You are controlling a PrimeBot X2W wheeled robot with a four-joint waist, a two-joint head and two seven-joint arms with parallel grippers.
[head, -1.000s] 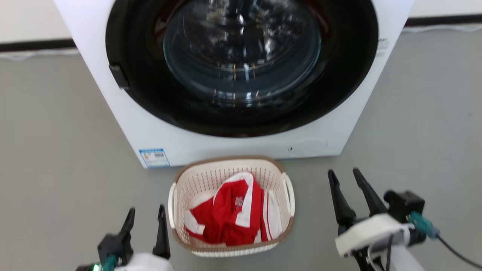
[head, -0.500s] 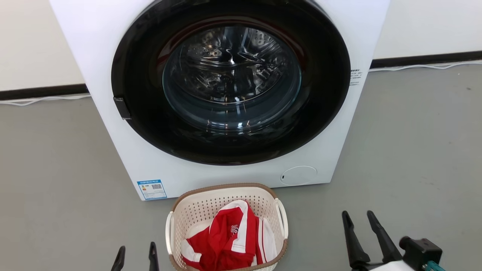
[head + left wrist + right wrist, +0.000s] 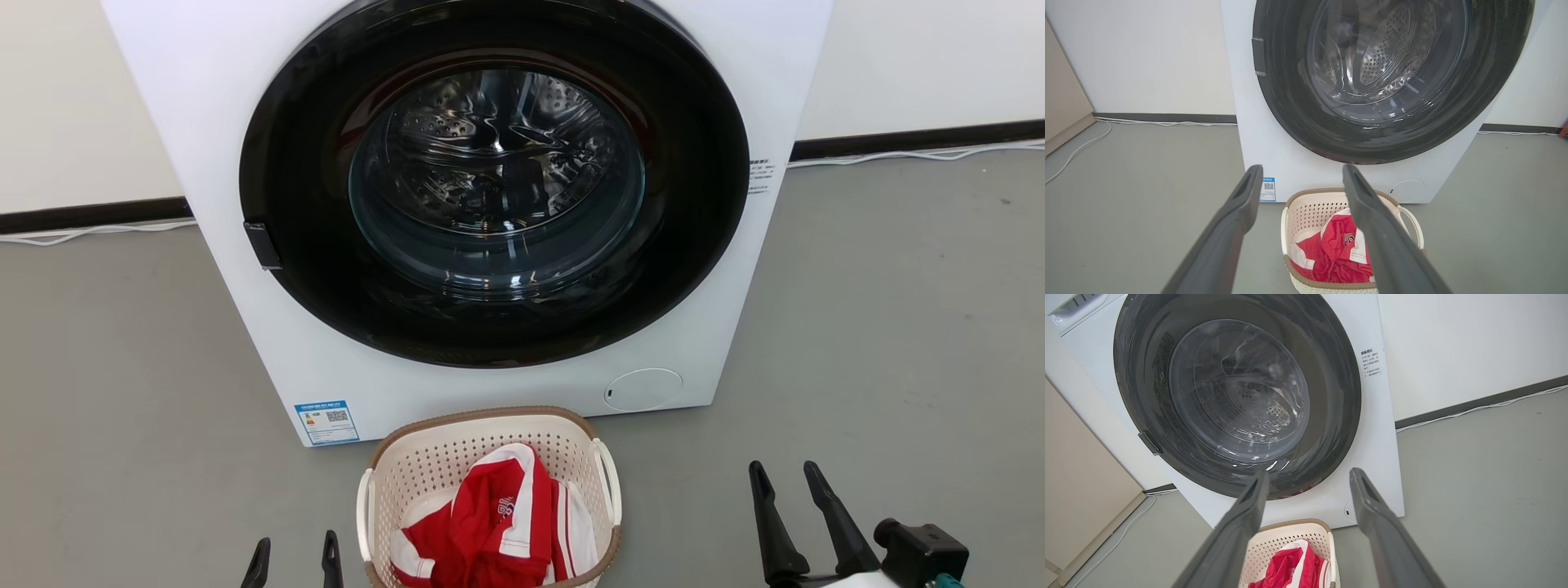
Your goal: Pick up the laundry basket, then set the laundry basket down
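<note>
Since a second earlier the head camera had swung upward, so the whole scene sat lower in the head view. The laundry basket (image 3: 441,467) itself had not shifted on the grey floor (image 3: 122,408).

The left end effector (image 3: 295,539) showed just its two dark fingertips at the bottom edge, spread wide with nothing between them. The right end effector (image 3: 782,467) reached further up that view, its fingers also parted wide and empty.

The basket stood between the two. It was just to the right of the left end effector's fingertips, not touching them. It was well to the left of the right end effector, with bare floor between. Its left loop handle (image 3: 362,510) faced the left end effector, and its right loop handle (image 3: 608,482) faced the right one. A crumpled red and white garment (image 3: 498,531) lay inside.

Ahead of both sets of fingertips, just beyond the basket's far rim, stood a white washing machine (image 3: 204,122) with its round dark door (image 3: 490,204) shut. A blue label (image 3: 326,421) on its lower front corner was ahead of the left end effector. A round cover (image 3: 643,389) low on the front was ahead and to the left of the right one.
</note>
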